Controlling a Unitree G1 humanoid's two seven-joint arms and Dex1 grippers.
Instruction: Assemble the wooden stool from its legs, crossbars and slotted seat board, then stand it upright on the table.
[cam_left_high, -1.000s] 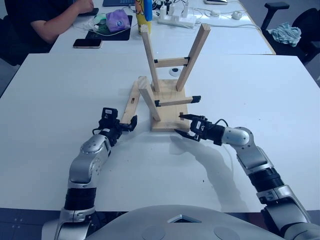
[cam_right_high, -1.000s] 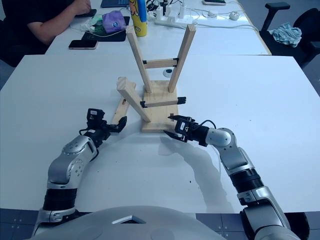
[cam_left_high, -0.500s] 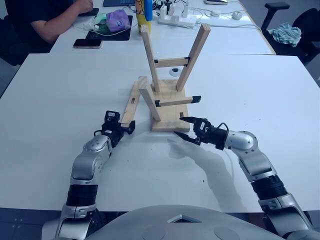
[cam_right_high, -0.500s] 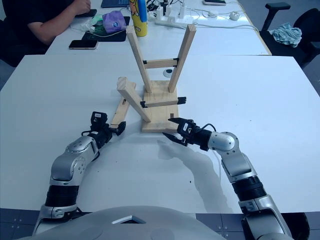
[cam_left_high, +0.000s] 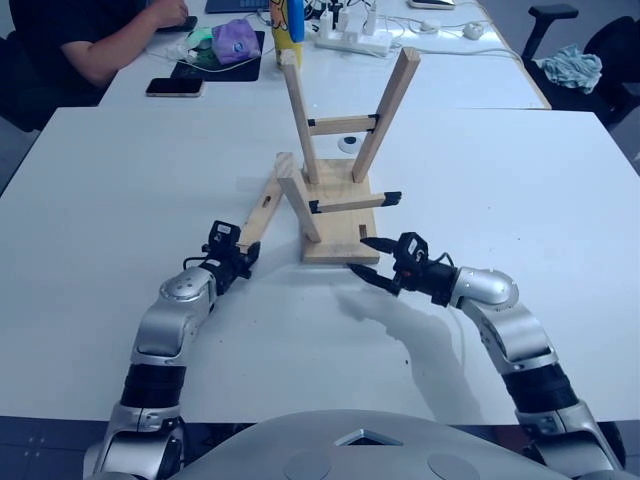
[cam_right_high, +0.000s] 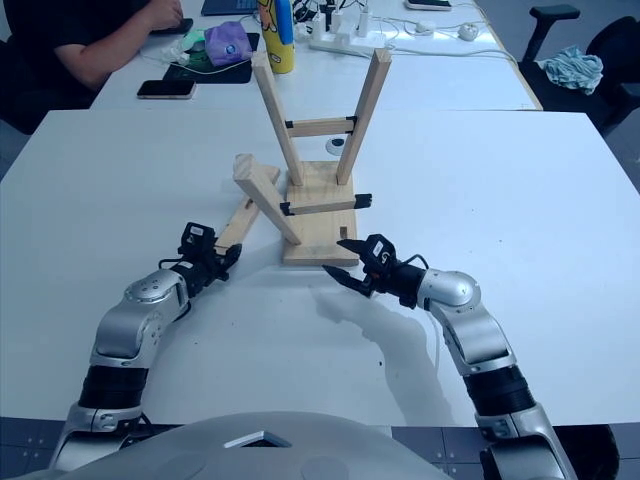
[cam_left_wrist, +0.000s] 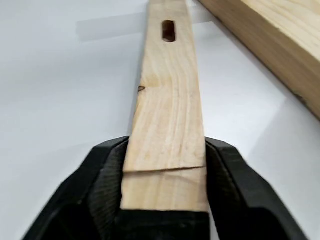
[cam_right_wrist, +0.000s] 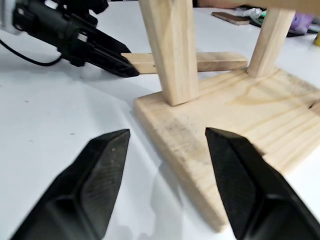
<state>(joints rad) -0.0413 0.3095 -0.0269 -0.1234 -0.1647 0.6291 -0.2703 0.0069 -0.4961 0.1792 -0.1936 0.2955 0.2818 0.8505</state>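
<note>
Now my left gripper (cam_left_wrist: 165, 150) has swung into line with the loose pale wooden leg with an oval slot (cam_left_high: 262, 205) and pinches its near end. That leg lies flat on the white table (cam_left_high: 120, 180), just left of the upturned pale wooden seat board (cam_left_high: 338, 235). My right gripper (cam_left_high: 360, 255) has eased back slightly, its fingers spread at the board's near corner. Three upright wooden legs (cam_left_high: 300, 120) already sit in the board, so I judge the fourth is ready to lift and fit.
</note>
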